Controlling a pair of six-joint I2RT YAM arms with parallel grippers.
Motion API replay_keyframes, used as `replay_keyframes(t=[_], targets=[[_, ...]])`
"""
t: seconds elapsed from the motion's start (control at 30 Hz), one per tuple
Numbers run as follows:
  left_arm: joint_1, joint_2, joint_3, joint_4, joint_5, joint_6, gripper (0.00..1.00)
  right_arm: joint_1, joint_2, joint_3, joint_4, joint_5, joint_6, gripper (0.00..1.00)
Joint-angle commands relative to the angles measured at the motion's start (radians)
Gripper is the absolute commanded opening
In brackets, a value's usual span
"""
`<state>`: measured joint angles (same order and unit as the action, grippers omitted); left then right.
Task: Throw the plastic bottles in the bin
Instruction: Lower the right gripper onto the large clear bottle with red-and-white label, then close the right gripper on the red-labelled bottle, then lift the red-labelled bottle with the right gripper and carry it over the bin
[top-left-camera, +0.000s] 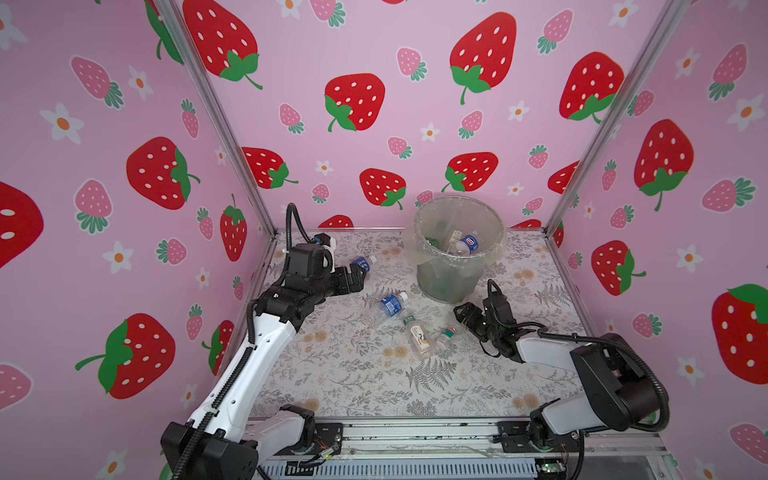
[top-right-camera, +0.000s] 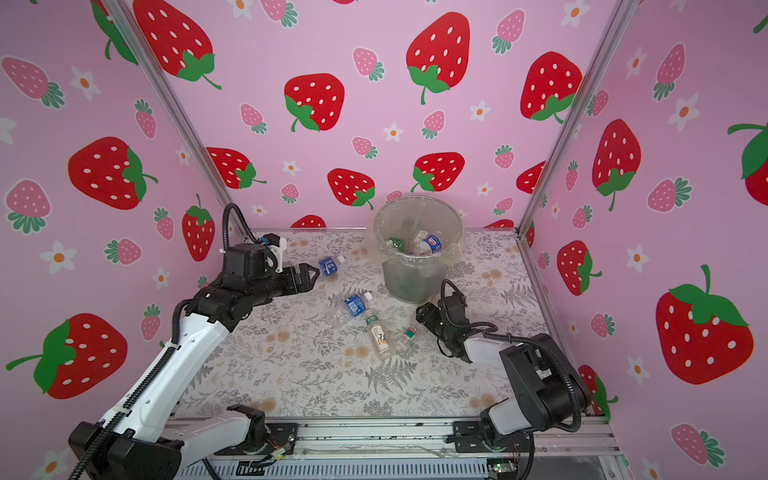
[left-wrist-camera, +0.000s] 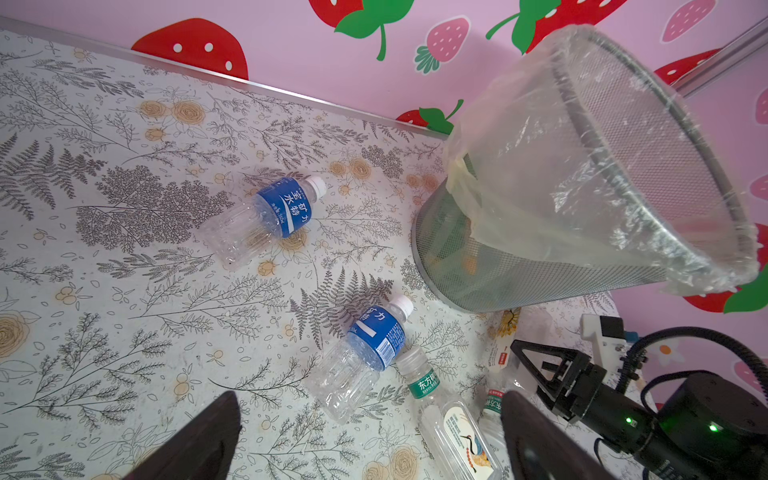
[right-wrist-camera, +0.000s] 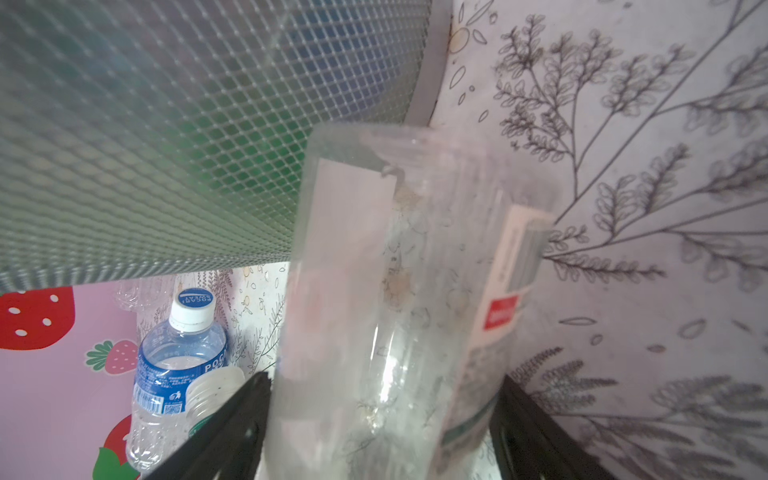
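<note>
The grey mesh bin (top-left-camera: 444, 282) (top-right-camera: 409, 282) (left-wrist-camera: 582, 166) (right-wrist-camera: 166, 124) stands at the back with several bottles (top-left-camera: 468, 243) inside. My left gripper (top-left-camera: 359, 274) (left-wrist-camera: 374, 419) hangs open and empty beside a blue-labelled bottle (top-left-camera: 363, 262) (top-right-camera: 330, 266) (left-wrist-camera: 266, 216). Mid-table lie another blue-labelled bottle (top-left-camera: 388, 307) (left-wrist-camera: 365, 353), a green-labelled one (top-left-camera: 417, 334) (left-wrist-camera: 449, 415) and a small red-and-green one (top-left-camera: 448, 334) (left-wrist-camera: 493, 405). My right gripper (top-left-camera: 463, 316) (right-wrist-camera: 382, 380) sits low at the bin's foot, both fingers against a clear bottle (right-wrist-camera: 415, 270) with a white label.
Strawberry-print walls close in the floral table (top-left-camera: 353, 374) on three sides, with metal posts at the back corners. The bin's mesh wall is very near the right gripper. A blue-labelled bottle (right-wrist-camera: 174, 374) lies just beyond its jaws.
</note>
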<state>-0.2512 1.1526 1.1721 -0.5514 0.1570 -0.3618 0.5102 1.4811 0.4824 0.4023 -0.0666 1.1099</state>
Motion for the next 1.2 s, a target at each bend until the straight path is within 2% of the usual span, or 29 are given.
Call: replay_keyframes(t=[0.0,0.07,0.23,0.47,0.7,1.17], targets=[[0.005,-0.017,0.0,-0.012,-0.012,0.019,0.99,0.001,0.012,0.015,0.005,0.02,0.022,0.78],[0.004,-0.019,0.0,-0.011,-0.013,0.019,0.99,0.001,0.004,0.012,0.006,0.018,0.024,0.73],[0.004,-0.021,0.0,-0.012,-0.013,0.019,0.99,0.001,-0.068,-0.024,-0.016,0.039,0.016,0.72],[0.005,-0.02,0.002,-0.011,-0.012,0.015,0.99,0.001,-0.282,-0.068,-0.17,0.117,-0.03,0.72],[0.004,-0.018,0.0,-0.014,-0.013,0.017,0.99,-0.001,-0.485,-0.112,-0.29,0.147,-0.067,0.72],[0.004,-0.008,0.003,-0.02,-0.036,0.015,0.99,-0.001,-0.851,-0.023,-0.632,0.262,-0.205,0.72]])
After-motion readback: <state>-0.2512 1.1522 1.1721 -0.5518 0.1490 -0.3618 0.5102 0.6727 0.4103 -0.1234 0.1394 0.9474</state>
